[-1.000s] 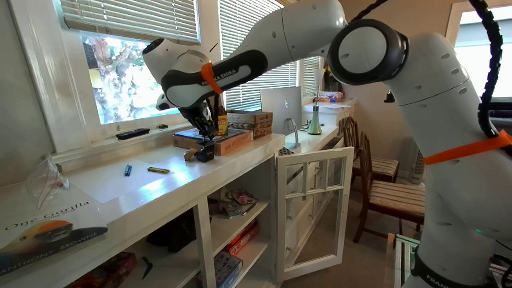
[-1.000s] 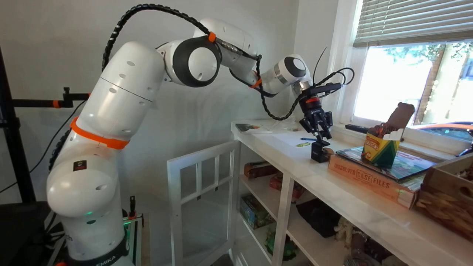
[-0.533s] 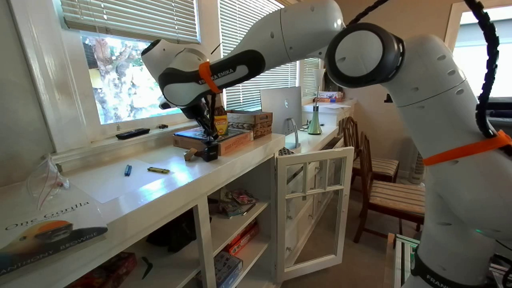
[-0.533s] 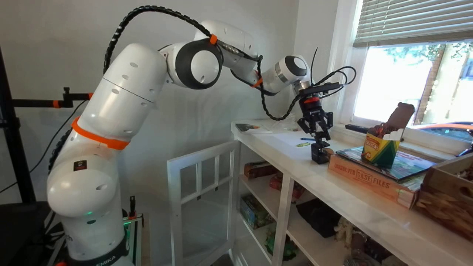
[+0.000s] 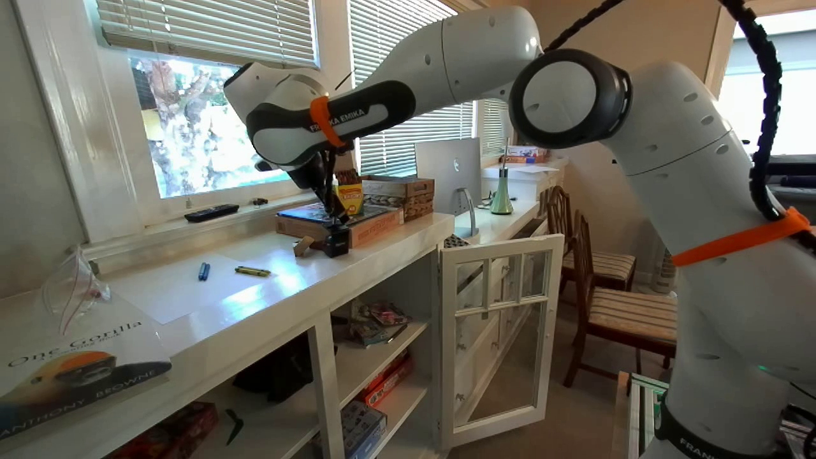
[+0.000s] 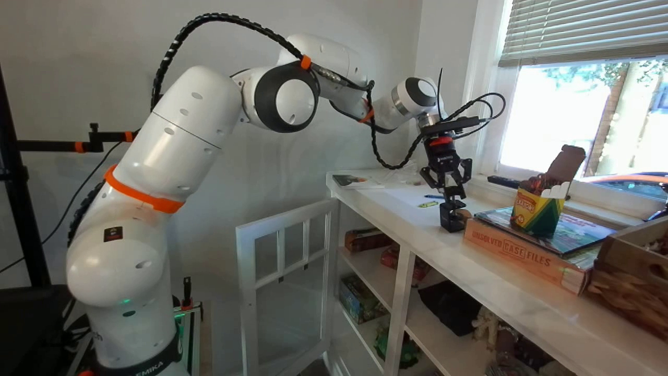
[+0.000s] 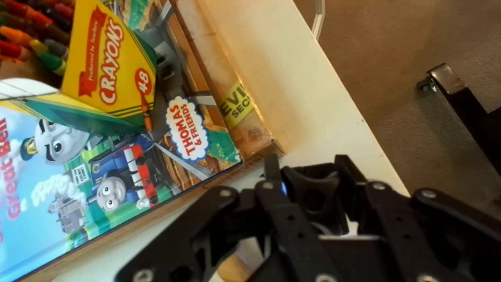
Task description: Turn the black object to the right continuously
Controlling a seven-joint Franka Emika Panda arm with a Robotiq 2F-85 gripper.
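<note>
The black object (image 6: 452, 217) is a squat block standing on the white countertop, near its front edge and just beside the orange-sided game box. My gripper (image 6: 453, 192) points down from above and is shut on its upper part. In the wrist view a dark, spool-like part of the black object (image 7: 313, 194) fills the space between the two fingers of my gripper (image 7: 309, 166). The base of the block is hidden there by the gripper. An exterior view also shows the black object (image 5: 337, 242) below the fingers, resting on the counter.
A tan piece (image 5: 303, 246) lies right beside the black object. The game box (image 6: 516, 250) carries a book and a crayon box (image 6: 537, 211). Beyond it stands a brown wooden box (image 6: 631, 282). Crayons (image 5: 253, 271) lie on white paper. The counter's front edge (image 7: 352, 102) is close.
The gripper has twisted about its own axis with the black object, which shows a slightly different face and sits a little farther right in an exterior view. The upper arm has lowered slightly.
</note>
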